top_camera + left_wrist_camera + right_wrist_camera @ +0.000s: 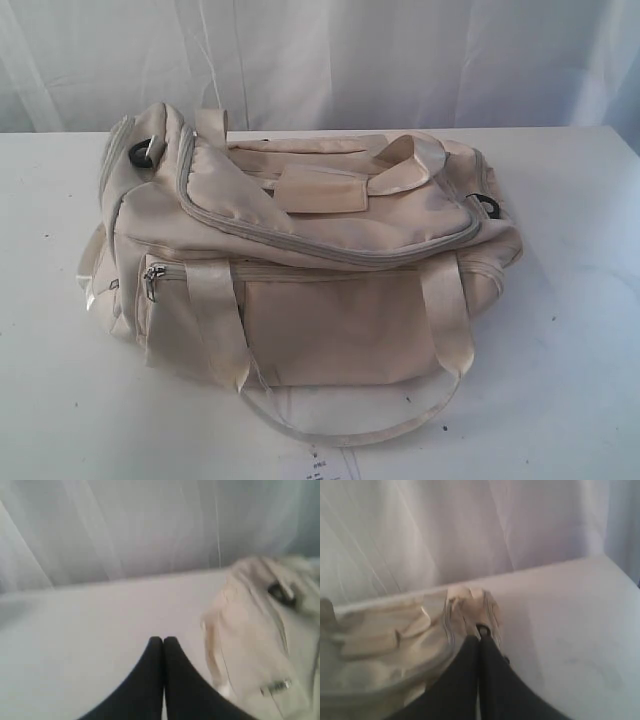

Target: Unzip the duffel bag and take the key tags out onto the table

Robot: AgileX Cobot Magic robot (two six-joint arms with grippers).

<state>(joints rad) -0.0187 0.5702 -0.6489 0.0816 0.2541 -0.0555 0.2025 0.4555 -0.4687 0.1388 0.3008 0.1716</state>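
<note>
On the white table (570,300), roughly at its middle in the exterior view, the cream-beige duffel bag (300,270) is seen lying on its base, with a pale curtain (400,60) hung behind. The light grey main zipper (330,247) is run in a curve around the top flap and appears closed along the part that can be seen. A side pocket zipper with a metal pull (153,278) is found on the front, near the bag's left end. 2 satin webbing handles (445,320) are draped over the front, and a strap is trailed onto the tabletop. A dark ring (488,205) is fixed at the right end. A printed paper slip (325,468) is laid on the table just in front of the bag. In the left wrist view, the left gripper (163,640) is held over bare table beside the bag's end, its black fingers pressed together on nothing. In the right wrist view, the right gripper (480,639) is held over the bag's other end, fingers likewise together and empty.
</note>
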